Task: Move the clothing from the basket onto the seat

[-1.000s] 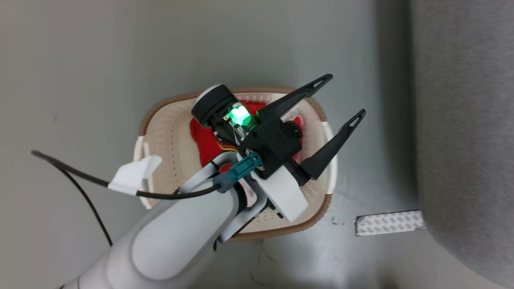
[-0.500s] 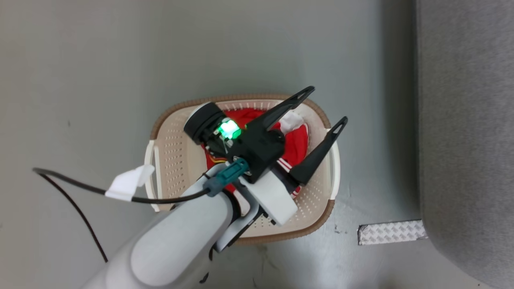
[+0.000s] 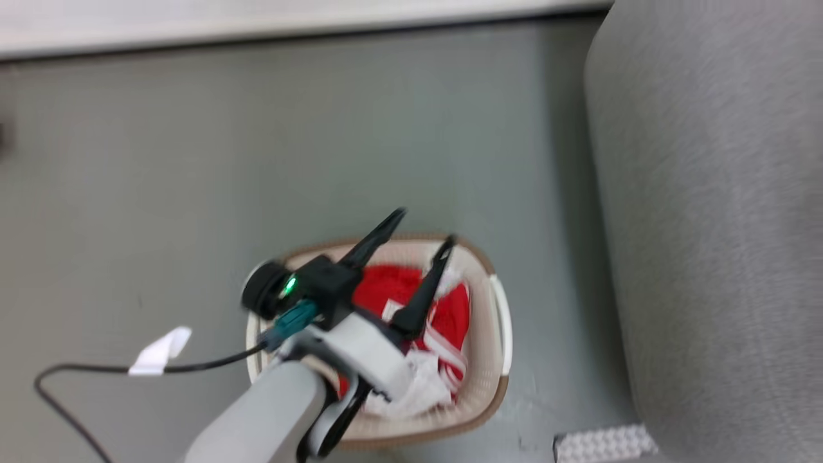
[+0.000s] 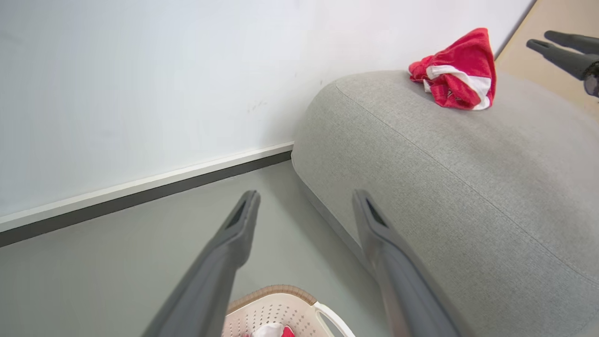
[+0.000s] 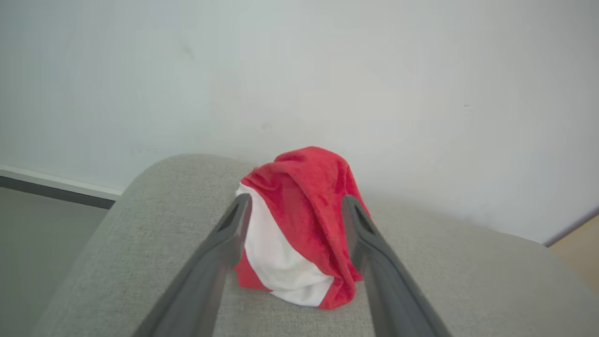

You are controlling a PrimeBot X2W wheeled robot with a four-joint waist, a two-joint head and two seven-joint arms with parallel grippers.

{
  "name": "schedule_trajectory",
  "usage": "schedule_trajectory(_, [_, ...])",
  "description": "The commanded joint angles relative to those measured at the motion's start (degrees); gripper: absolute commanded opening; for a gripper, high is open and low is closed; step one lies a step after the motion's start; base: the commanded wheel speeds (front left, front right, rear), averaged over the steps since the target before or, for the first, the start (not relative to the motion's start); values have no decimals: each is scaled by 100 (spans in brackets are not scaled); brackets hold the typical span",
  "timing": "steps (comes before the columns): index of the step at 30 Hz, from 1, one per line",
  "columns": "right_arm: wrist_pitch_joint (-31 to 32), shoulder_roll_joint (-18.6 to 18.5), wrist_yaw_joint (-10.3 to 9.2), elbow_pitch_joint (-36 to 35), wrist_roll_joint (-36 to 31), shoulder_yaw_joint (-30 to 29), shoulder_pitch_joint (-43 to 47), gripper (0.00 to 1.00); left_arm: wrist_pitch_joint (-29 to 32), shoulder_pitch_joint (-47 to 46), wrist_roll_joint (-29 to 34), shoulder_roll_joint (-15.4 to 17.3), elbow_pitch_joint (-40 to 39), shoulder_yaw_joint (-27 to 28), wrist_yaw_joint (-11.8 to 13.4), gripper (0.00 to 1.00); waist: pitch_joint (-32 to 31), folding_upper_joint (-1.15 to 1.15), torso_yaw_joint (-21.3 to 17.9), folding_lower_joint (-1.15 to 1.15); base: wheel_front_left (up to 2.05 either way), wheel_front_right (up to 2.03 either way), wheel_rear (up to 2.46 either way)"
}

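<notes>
Clothing to be moved sits bunched in the basket on the floor, red with white striped trim, filling the half nearest the sofa. The left gripper hangs over that pile, jaws spread and holding nothing. It is the nearer arm by far.

Key relation: in the left wrist view the fingers point out at the wall and sofa, not down, and the basket only clips the bottom edge. So the pile lies below and behind the fingertips. My read is that the wrist has to pitch down before any grab. The pile's long axis looks to run near-to-far along the basket, roughly in line with the fingers.

The right gripper is over the sofa, jaws apart, framing one red-and-white garment lying on the cushion. Contact there I cannot tell. The sofa lies to the robot's right of the basket, close by.
</notes>
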Motion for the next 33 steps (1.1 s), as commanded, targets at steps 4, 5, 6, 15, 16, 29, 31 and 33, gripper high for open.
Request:
schedule_trajectory(4, [-21,292,-14,-939,-135,-323,931,100,-274,522,-292,50,174,209,186,100,-1043,0,-40,2,0,0,0])
schedule_trajectory(5, [-15,384,-14,-1169,-219,-389,1172,100,-326,648,-356,36,210,263,248,100,-1194,0,-23,2,0,0,0])
schedule_trajectory(6, [-15,529,-14,-1381,-265,-482,1409,100,-372,772,-413,22,244,337,305,100,-1330,0,-1,2,0,0,0])
schedule_trajectory(15, [-14,1739,-14,-2648,-696,-727,3145,100,-676,1808,-693,158,406,892,821,100,-2192,0,248,2,0,0,0])
schedule_trajectory(16, [-14,1873,-14,-2720,-737,-743,3281,100,-696,1911,-692,177,417,966,877,100,-2255,0,280,2,0,0,0])
schedule_trajectory(29, [-15,3021,-14,-2764,-1157,-524,4465,100,-738,3080,-183,18,422,1933,921,100,-2939,0,565,2,0,0,0])
schedule_trajectory(31, [-15,3120,-14,-2710,-1191,-508,4578,100,-737,3260,-90,-49,422,2089,852,100,-3016,0,586,2,0,0,0])
schedule_trajectory(33, [-15,3187,-15,-2651,-1223,-484,4671,100,-737,3412,39,-116,430,2242,782,100,-3083,0,590,2,0,0,0])
